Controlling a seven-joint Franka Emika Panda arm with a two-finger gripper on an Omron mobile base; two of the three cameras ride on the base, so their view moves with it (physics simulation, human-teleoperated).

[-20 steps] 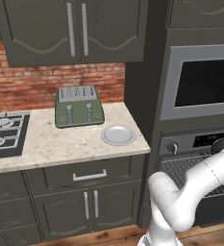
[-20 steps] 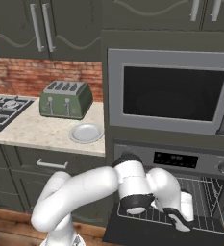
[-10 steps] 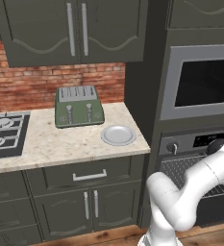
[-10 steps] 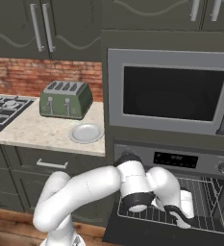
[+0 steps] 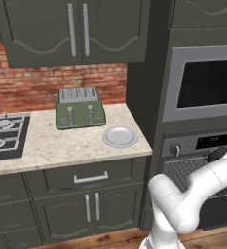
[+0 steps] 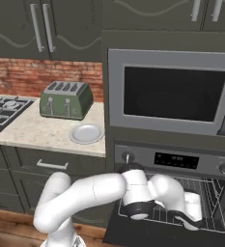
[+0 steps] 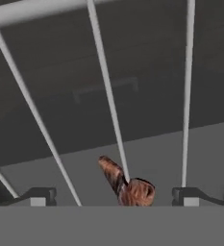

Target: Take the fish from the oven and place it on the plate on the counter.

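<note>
While the arm (image 5: 198, 194) bends low toward the right in the left base view, its far end goes into the open oven (image 5: 202, 165), whose rack shows behind the forearm. The plate (image 5: 120, 136) sits bare on the counter (image 5: 61, 146), near the right edge, just right of the toaster (image 5: 80, 107).

In the right base view the oven door hangs down and the gripper (image 6: 193, 217) reaches in over the rack (image 6: 210, 193) at the right of the cavity. The plate lies well apart, to the left.

In the hand view the fingertips (image 7: 41, 196) stand spread wide at the bottom, nothing between them pinched. The fish (image 7: 127, 185) lies on the rack wires, midway between the tips, a brown-orange body with a narrow end pointing up and left. It looks small and light, probably stiff, with a rounded and perhaps slippery skin. I would take it across the thick part of the body, not the thin end, and watch that a wire is not caught with it.
</note>
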